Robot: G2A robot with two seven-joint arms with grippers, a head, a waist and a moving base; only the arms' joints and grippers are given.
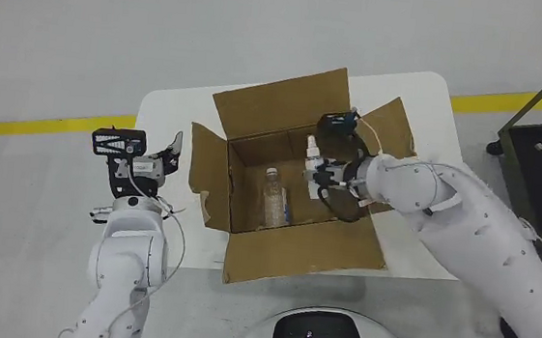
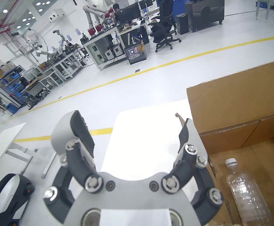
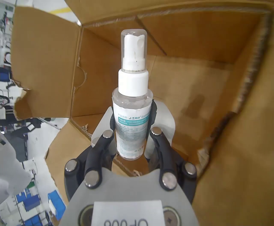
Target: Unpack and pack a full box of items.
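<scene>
Cardboard box sits on the white table with all four flaps folded out and the opening up. The left flap has a ragged, torn edge. All positions below are given off the box.

Right gripper: inside the box opening, on the box's right side, close to the right wall. Its fingers are clamped on the spray bottle, one on each side of the labelled body, gripping the upper to middle part of the label. The bottle has a clear cap over a white nozzle, a white collar and a label with a teal band. It lines up with the gripper axis, nozzle end pointing away from the wrist. In the top view the cap end points toward the box's far wall. Can't tell whether its base touches the box floor.

Water bottle: clear plastic with a white cap, lying flat on the box floor. It is roughly mid-box, cap toward the far wall. It lies near the spray bottle, on that bottle's left, and the top view shows a gap between them.

Left gripper: outside the box, over the table just beyond the left flap. Jaws are spread wide, with nothing between the ribbed pads. The finger nearer the box is close to the left flap's edge.
</scene>
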